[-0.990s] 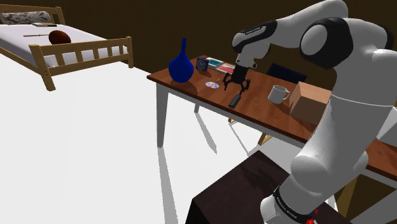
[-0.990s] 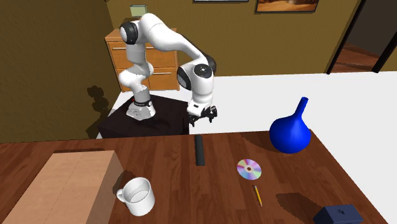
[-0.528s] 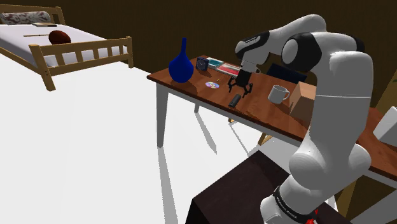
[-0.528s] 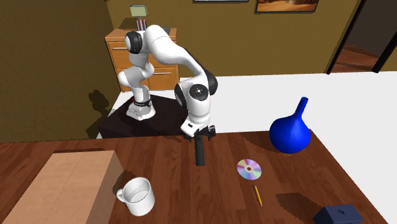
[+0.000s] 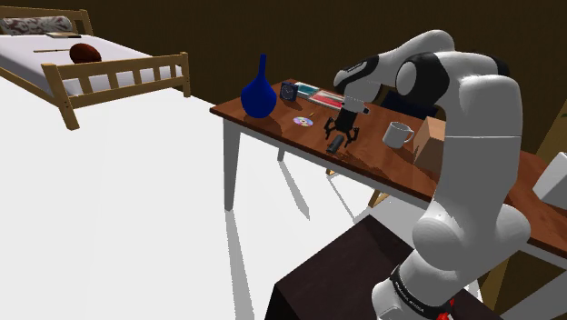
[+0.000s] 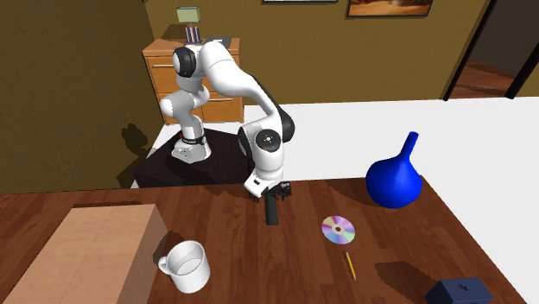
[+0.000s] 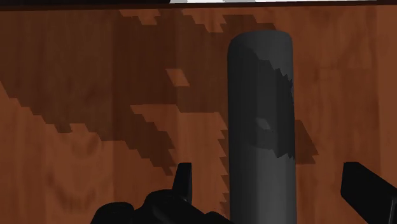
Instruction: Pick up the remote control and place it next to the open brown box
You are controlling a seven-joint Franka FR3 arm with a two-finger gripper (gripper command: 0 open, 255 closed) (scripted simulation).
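Wrist view: the fingers (image 7: pixel 183 181) stand apart, the dark remote (image 7: pixel 261 127) lying between them on the surface (image 7: pixel 95 95), not yet clasped. Grasp, lift and carry to the brown box (image 6: pixel 86 250) are left.

The shoulder view stands beside and slightly behind the stand (image 5: pixel 350 273). It is raised and looks down and leftward over the table (image 5: pixel 382 168), with a bed (image 5: pixel 100 73) far off at the left. The second exterior view sits across the table, low and near over its top. It faces the arm (image 6: pixel 229 73), with a dresser (image 6: pixel 168 78) behind it. These 2 views share the tabletop from opposite sides: blue vase (image 6: pixel 394 181), disc (image 6: pixel 338 229), mug (image 6: pixel 186 266), box (image 6: pixel 86 250) and remote (image 6: pixel 272 210). The wrist view looks down on the wood from very near, along the gripper (image 7: pixel 272 184).
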